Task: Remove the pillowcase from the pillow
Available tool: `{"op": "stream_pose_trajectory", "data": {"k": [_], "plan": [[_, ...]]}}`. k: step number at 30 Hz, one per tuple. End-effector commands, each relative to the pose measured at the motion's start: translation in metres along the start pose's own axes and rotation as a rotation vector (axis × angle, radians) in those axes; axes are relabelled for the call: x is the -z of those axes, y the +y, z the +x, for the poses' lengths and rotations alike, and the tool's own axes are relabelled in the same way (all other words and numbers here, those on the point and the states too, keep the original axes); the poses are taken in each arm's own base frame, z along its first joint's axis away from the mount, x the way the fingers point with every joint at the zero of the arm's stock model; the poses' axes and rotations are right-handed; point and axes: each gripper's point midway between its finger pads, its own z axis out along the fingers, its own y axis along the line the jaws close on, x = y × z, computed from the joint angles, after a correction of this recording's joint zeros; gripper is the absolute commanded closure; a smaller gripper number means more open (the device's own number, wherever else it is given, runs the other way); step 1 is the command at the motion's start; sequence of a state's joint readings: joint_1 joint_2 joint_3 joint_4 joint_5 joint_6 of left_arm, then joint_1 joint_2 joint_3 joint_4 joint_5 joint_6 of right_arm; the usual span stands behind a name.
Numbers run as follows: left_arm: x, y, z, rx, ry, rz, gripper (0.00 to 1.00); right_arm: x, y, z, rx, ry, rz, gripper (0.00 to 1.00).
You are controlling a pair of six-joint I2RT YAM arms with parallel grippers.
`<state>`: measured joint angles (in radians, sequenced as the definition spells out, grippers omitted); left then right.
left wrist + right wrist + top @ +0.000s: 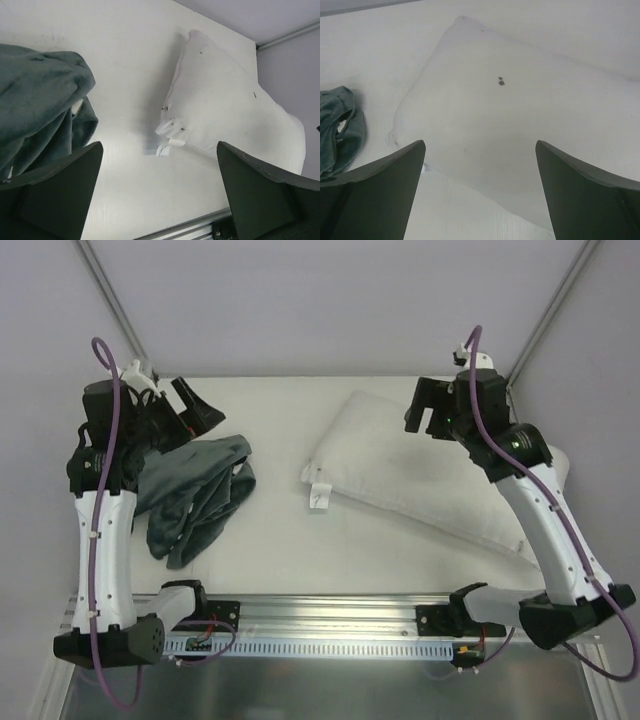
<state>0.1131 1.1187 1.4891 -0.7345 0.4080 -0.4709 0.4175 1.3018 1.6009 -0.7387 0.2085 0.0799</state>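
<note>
Left claw (159, 150) and right claw (480, 147) spread, empty; right arm (545, 510) probably hides pillow (400, 460) corner.

The right tool (480, 144) hangs above the pillow (520, 125), its two dark fingers (380, 195) rising from the bottom corners, spread wide with nothing between them. The pillow is plain white and lies flat on the white surface (380, 50), one corner pointing to the far side. Two tiny dark specks (500, 81) sit close together on its upper face. At the left edge, apart from the pillow, the grey-green pillowcase (337, 130) lies crumpled on the surface.
</note>
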Motion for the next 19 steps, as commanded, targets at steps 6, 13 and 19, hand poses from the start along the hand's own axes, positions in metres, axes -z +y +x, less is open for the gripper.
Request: {"op": "stream_pose_trajectory", "data": {"k": [6, 13, 19], "plan": [[0.010, 0.008, 0.105, -0.113, 0.151, 0.045, 0.01, 0.043, -0.069, 0.039, 0.045, -0.087, 0.217, 0.04], [0.015, 0.024, 0.160, -0.117, 0.196, 0.055, 0.01, 0.053, -0.094, 0.076, 0.028, -0.111, 0.265, 0.04], [0.001, 0.044, 0.202, -0.101, 0.295, 0.026, 0.01, 0.054, -0.103, 0.095, -0.020, -0.148, 0.267, 0.04]]}}
